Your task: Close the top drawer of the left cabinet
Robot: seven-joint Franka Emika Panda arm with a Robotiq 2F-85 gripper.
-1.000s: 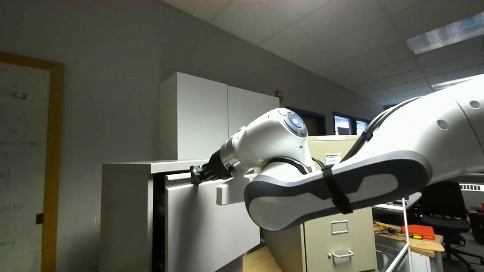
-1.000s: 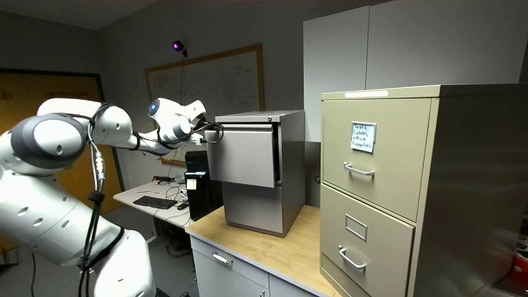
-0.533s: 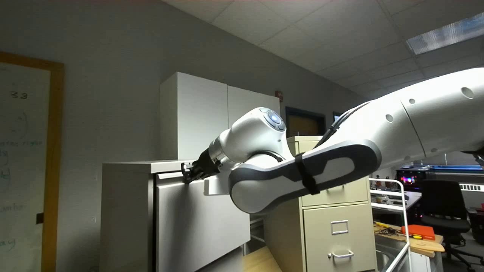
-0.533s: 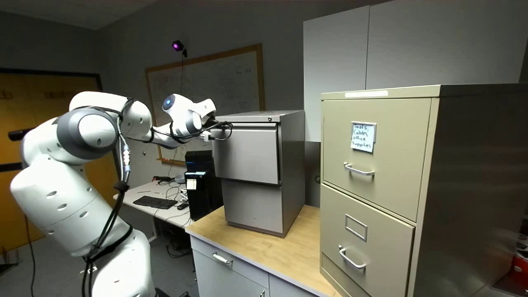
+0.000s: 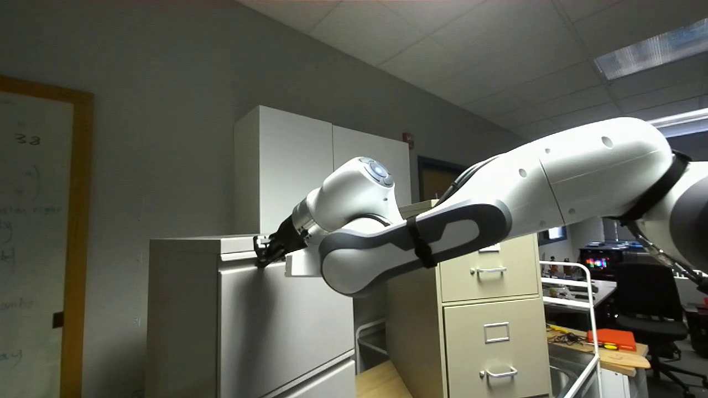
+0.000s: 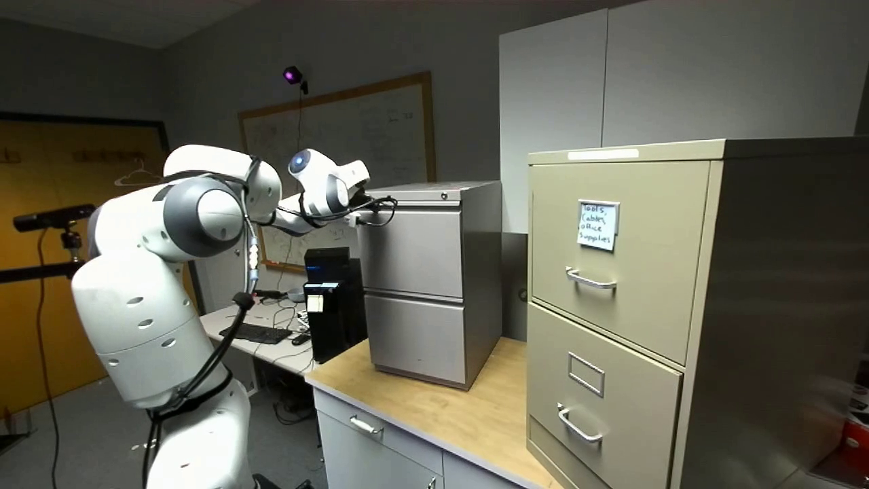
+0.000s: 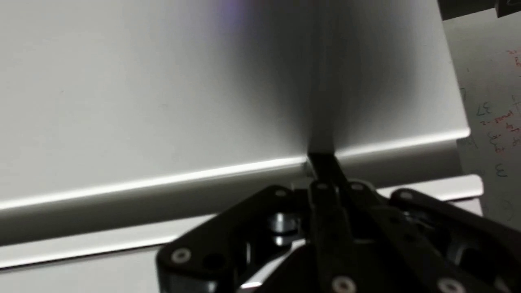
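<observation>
The left cabinet (image 5: pixel 182 315) is light grey with a flat top; it also shows in an exterior view (image 6: pixel 483 285). Its top drawer (image 5: pixel 298 320) has a plain flat front and sits flush with the cabinet in both exterior views (image 6: pixel 414 251), with no side gap showing. My gripper (image 5: pixel 260 255) is at the drawer front's top edge, toward one side. In the wrist view the black fingers (image 7: pixel 321 156) are together and touch or nearly touch the drawer's upper edge (image 7: pixel 142 101), with nothing between them. In an exterior view the fingers are mostly hidden behind the wrist and cables.
A beige filing cabinet (image 6: pixel 618 265) stands beside it on the wooden counter (image 6: pixel 434 407). A white two-door cabinet (image 5: pixel 296 171) is on the wall behind. A desk with a keyboard (image 6: pixel 255 333) and a black computer tower (image 6: pixel 326 305) stand on the far side.
The top drawer has slid inward from partly open to flush with the cabinet. My gripper and arm have moved forward with it, fingers staying at its top edge.
</observation>
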